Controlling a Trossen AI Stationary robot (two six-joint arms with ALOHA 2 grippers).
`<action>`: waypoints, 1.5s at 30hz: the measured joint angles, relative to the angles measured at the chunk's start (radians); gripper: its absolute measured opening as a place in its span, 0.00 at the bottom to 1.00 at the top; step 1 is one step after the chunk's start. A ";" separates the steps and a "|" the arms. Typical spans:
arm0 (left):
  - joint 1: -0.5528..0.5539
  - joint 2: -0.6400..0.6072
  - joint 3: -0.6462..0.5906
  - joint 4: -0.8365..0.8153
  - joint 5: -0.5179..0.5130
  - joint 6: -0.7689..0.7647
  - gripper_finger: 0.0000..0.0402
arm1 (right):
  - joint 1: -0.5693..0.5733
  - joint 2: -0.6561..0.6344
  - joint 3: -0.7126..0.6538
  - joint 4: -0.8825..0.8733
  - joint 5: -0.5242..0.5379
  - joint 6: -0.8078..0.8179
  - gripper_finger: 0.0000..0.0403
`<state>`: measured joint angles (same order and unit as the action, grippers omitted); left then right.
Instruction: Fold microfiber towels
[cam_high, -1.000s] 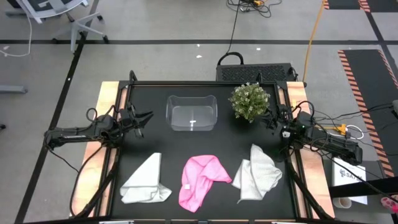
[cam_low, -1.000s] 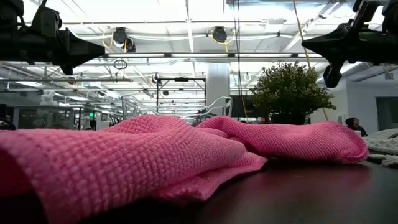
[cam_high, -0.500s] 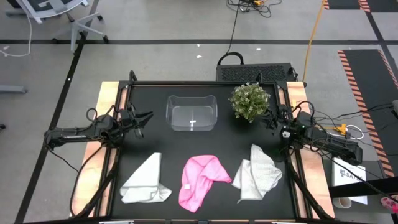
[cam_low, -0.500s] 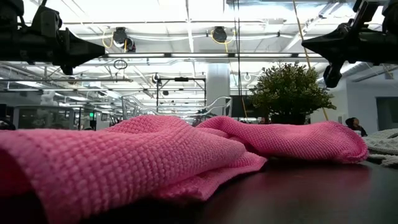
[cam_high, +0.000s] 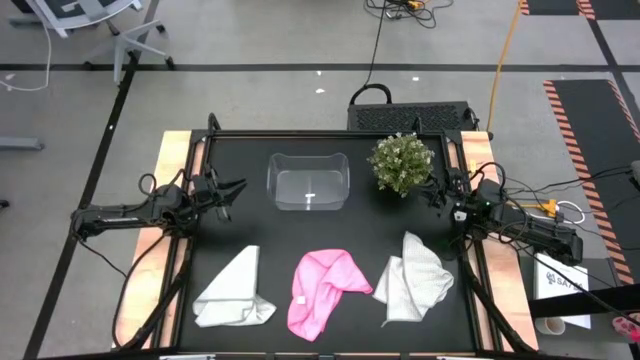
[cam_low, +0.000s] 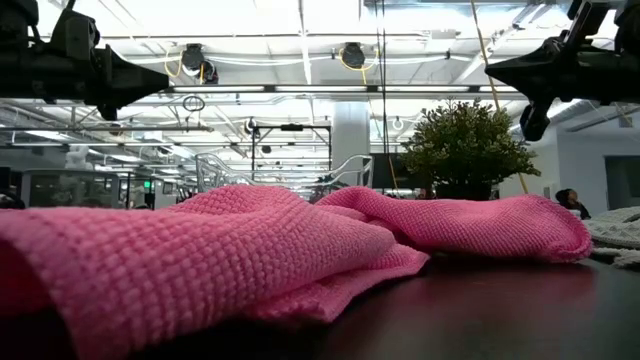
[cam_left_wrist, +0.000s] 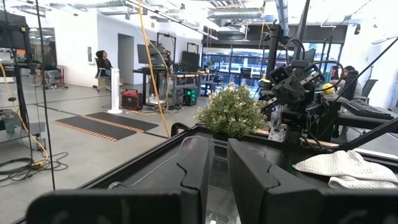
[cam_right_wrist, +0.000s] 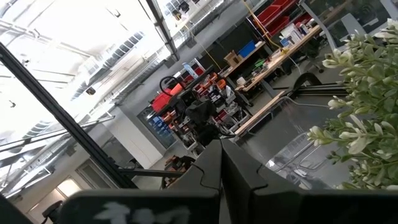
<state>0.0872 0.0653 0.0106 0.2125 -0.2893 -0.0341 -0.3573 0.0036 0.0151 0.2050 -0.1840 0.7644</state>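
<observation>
High view: the left gripper hangs at the table's left edge, its fingers a narrow gap apart around nothing. Along the near edge lie a crumpled white towel, a bunched pink towel and another white towel, none folded. The right gripper, clenched empty, waits beside the plant. Best start: pinch one corner, spread the cloth flat, then fold.
</observation>
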 joint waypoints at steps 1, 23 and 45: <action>0.000 0.000 0.000 0.000 0.000 0.000 0.15 | 0.000 0.000 0.000 0.000 0.000 -0.006 0.00; 0.000 0.000 0.000 0.027 0.001 -0.194 0.15 | 0.000 0.000 0.000 0.001 0.006 -0.002 0.00; 0.001 0.016 0.032 0.100 0.053 -0.416 0.15 | -0.001 0.001 0.000 0.080 0.181 0.041 0.00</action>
<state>0.0883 0.0811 0.0423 0.3125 -0.2361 -0.4503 -0.3588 0.0050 0.0151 0.2848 -0.0034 0.8051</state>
